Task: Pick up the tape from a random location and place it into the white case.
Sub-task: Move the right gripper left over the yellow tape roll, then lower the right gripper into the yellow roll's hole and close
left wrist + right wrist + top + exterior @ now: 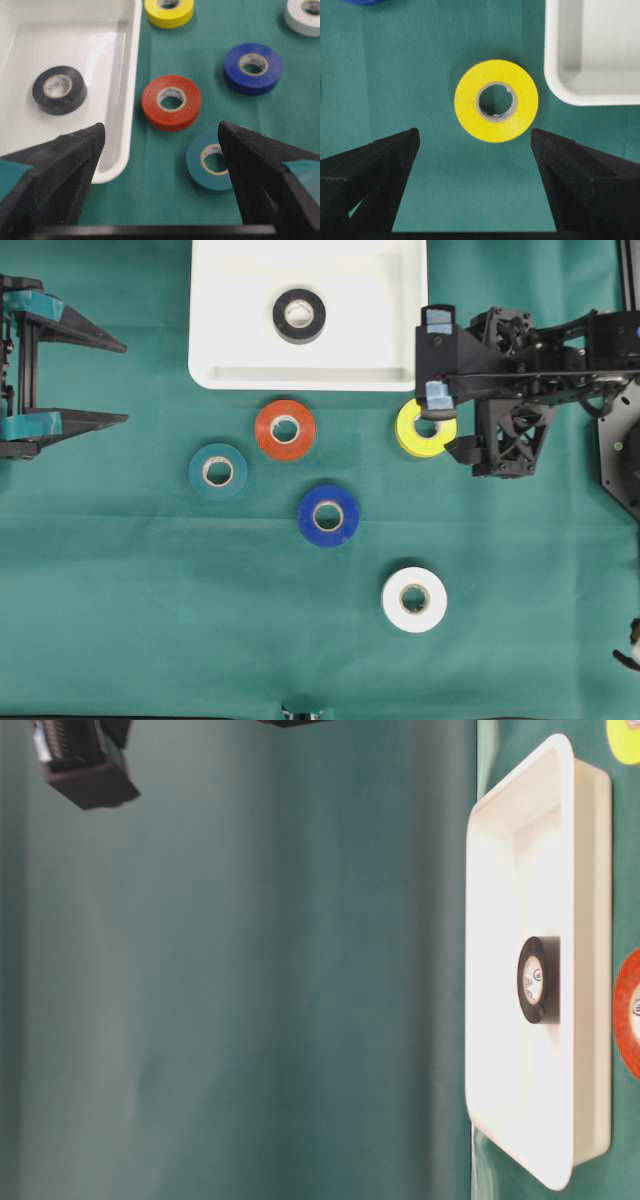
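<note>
The right claw [475, 145] hangs wide open above the yellow tape [496, 100]; the left claw [160, 135] is open too.

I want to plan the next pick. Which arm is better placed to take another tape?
The right. Its open gripper hangs directly above the yellow tape, beside the white case. The left gripper waits open at the table edge, far from every roll.
</note>
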`<action>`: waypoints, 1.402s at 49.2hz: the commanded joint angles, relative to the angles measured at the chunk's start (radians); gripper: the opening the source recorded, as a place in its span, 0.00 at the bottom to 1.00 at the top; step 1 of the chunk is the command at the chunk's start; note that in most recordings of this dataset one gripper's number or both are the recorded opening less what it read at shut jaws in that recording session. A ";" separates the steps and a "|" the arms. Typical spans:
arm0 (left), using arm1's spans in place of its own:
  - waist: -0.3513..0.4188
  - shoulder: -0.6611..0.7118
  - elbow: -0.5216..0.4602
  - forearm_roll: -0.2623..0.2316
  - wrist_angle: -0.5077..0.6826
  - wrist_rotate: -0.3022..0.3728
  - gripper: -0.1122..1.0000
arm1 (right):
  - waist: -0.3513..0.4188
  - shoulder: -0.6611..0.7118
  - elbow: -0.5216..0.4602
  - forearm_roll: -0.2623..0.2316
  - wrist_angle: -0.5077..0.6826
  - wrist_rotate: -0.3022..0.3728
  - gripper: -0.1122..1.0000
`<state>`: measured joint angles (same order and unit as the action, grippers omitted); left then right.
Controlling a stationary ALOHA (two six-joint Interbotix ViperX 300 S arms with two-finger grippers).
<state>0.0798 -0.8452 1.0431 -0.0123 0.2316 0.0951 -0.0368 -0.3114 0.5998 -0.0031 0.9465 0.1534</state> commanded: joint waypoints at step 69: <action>0.017 0.005 0.006 -0.002 -0.015 -0.002 0.94 | 0.023 0.305 0.146 -0.011 -0.422 0.081 0.93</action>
<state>0.0936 -0.8452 1.0600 -0.0123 0.2286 0.0951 -0.0169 0.0046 0.7532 -0.0107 0.5308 0.2347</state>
